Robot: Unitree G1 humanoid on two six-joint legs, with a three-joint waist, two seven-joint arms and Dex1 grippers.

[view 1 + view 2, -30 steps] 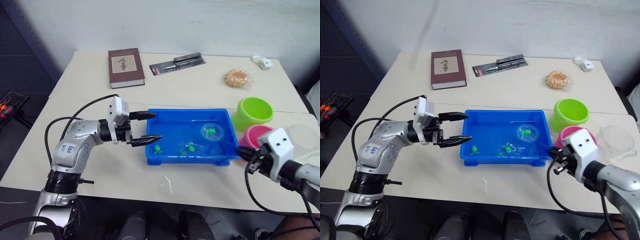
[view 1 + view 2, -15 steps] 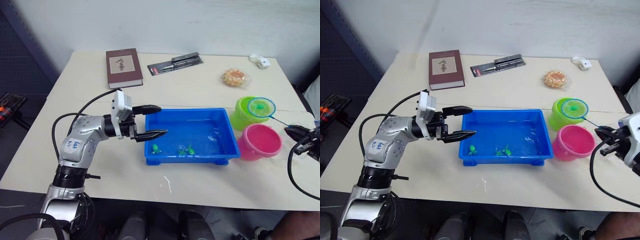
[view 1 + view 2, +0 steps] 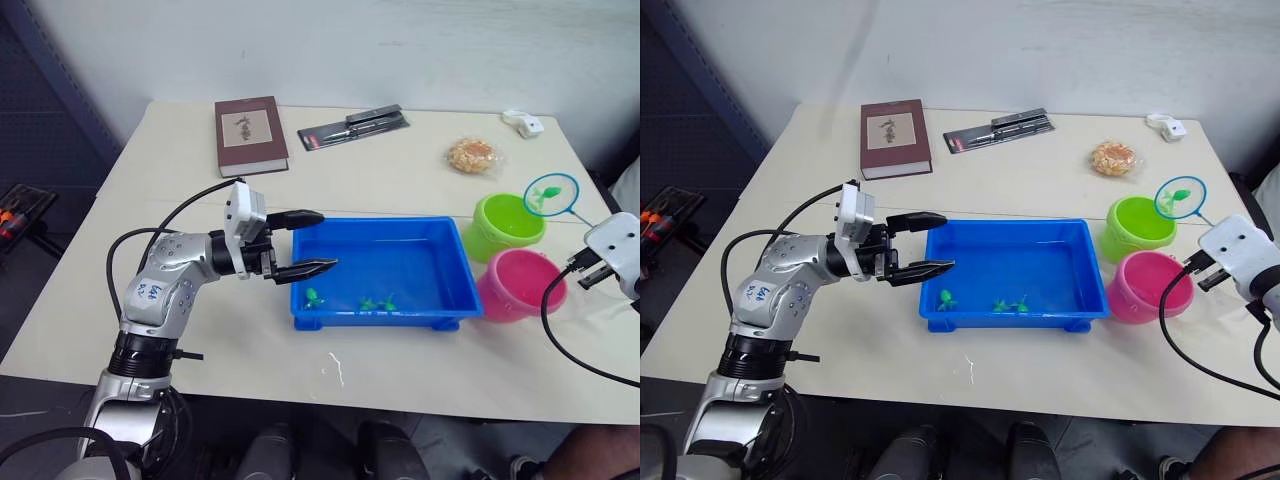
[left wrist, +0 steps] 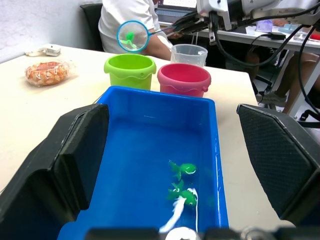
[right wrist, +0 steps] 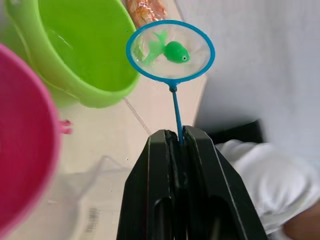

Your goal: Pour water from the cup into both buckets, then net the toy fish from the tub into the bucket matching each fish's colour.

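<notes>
The right gripper (image 5: pixel 175 142) is pinching the thin handle of the net (image 5: pixel 170 50) between its two pressed-together black fingers, holding the hoop up in the air just beside the lime green bucket (image 3: pixel 504 227), on its far right side. A green toy fish (image 5: pixel 175 51) is lying in the mesh. The pink bucket (image 3: pixel 520 284) is standing just beside the green one, nearer the robot, and the clear cup (image 4: pixel 188 53) is sitting just behind the pink bucket as seen from the left wrist. The left gripper (image 3: pixel 310 242) is hovering at the left end of the blue tub (image 3: pixel 420 312) with its fingers spread apart and nothing between them. Three green fish (image 4: pixel 182 169) are resting in the tub near its front wall, close together. A person in a white top (image 4: pixel 122 12) is sitting beyond the table's right end.
</notes>
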